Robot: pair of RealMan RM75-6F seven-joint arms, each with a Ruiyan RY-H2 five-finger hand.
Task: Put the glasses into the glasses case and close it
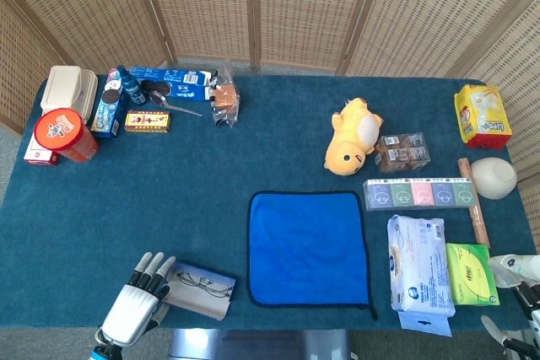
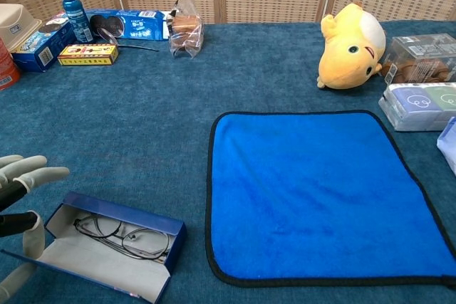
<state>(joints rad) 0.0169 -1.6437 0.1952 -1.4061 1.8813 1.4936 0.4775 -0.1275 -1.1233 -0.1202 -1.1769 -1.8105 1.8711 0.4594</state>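
At the near left, the left hand (image 2: 20,183) was held with fingers spread, nothing grasped, at the open glasses case's (image 2: 107,248) left end (contact could not be judged). The glasses (image 2: 121,236) lay inside. The right hand (image 1: 525,294) was seen at the near right edge, its state indeterminable. The blue cloth (image 2: 313,194) lay just right of the case.

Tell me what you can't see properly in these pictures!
- Left hand: the chest view's left edge cuts it off; whether it touches the glasses case is unclear.
- Right hand: only a bit shows at the head view's right corner, so open or closed cannot be told; absent from the chest view.
- Case lid: its near end runs off the chest view's bottom edge.
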